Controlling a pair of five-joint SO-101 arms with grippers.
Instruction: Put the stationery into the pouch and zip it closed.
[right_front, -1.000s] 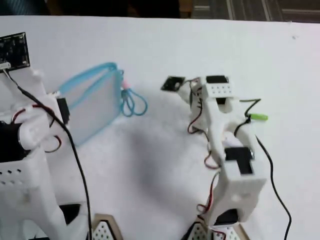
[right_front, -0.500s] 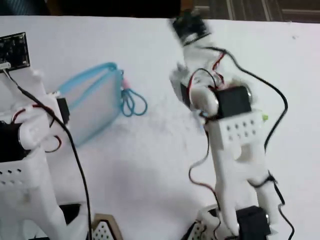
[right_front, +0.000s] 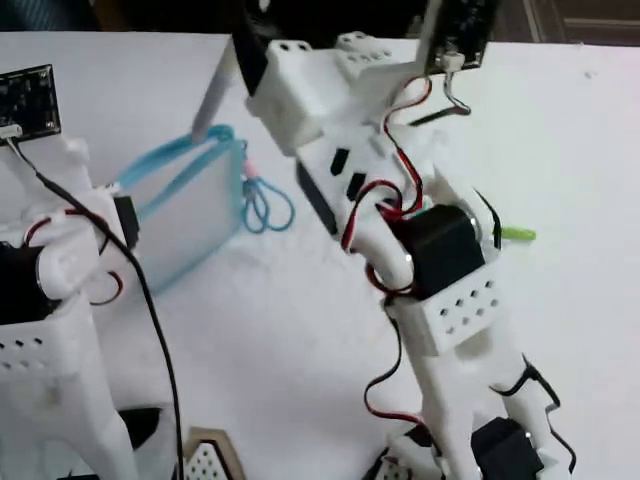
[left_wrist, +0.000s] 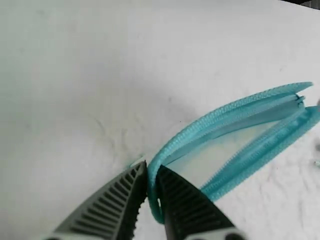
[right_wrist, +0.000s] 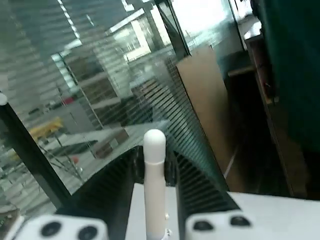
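above the far end of the pouch (right_front: 185, 215) the right gripper (right_wrist: 155, 162) clamps a white pen (right_front: 213, 98), which i judge should angle down slowly into the mouth that the left gripper (left_wrist: 148, 182), pinched on the zipper edge (left_wrist: 200, 130), holds open on the table (right_front: 300, 330).

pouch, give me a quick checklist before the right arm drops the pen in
1. Pouch mouth open: ok, the zipper sides are apart.
2. Left hand shut on the pouch rim: ok.
3. Right hand clamped on the white pen: ok.
4. Pen tip lined up over the mouth: cannot tell.
5. All stationery gathered: not ok, a green item lies out on the table.
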